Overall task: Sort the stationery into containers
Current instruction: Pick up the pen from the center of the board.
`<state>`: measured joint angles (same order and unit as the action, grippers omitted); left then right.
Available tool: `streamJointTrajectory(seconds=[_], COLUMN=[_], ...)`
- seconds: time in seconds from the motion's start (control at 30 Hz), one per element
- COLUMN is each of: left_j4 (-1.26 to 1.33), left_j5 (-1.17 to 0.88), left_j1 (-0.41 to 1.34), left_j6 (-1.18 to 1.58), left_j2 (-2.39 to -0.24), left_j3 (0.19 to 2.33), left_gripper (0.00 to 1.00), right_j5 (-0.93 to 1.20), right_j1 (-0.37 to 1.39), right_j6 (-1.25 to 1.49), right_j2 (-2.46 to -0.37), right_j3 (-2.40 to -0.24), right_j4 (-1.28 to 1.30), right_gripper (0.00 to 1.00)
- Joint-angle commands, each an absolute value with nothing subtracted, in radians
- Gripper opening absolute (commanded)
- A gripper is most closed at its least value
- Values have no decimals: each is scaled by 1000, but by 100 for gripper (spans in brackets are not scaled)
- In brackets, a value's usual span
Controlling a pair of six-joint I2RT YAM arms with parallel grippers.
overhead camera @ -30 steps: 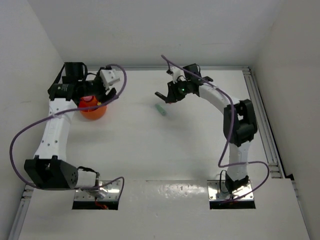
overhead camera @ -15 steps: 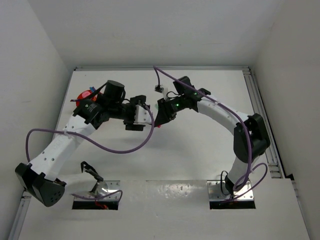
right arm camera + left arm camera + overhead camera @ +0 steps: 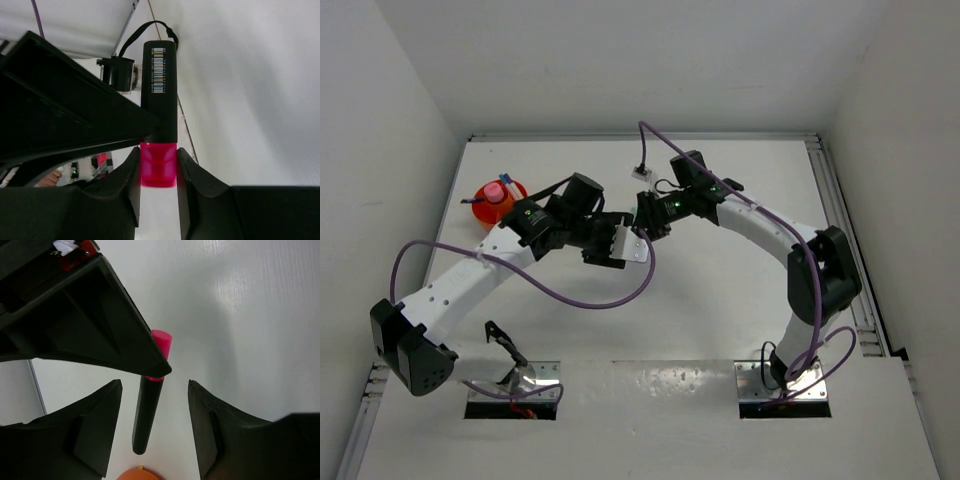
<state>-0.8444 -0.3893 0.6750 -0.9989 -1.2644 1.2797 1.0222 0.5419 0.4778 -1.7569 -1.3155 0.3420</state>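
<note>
Right wrist, barcode [image 3: 159,70] on highlighter [image 3: 161,117], top external, orange bowl [image 3: 480,213]

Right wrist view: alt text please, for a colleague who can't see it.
A black highlighter with a barcode runs up the middle, its pink end clamped by the jaws of the right gripper. A dark part of the left gripper fills the left side beside it.
</note>
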Motion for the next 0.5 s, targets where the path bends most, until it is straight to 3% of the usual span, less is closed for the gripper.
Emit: streamJointTrajectory(seconds=[0.0, 0.47], left_j4=[-848, -834], left_j5=[-348, -302], left_j1=[692, 706], left_j6=[-989, -1008], left_j2=[-1276, -1284], left_j3=[1301, 1266], left_gripper=[61, 32], right_j5=[1068, 1035], right_j1=[554, 572], right_j6=[535, 591], right_j2=[-1704, -1709], right_j3=[-1318, -1321], right_j4=[290, 302], right_gripper=[0, 0])
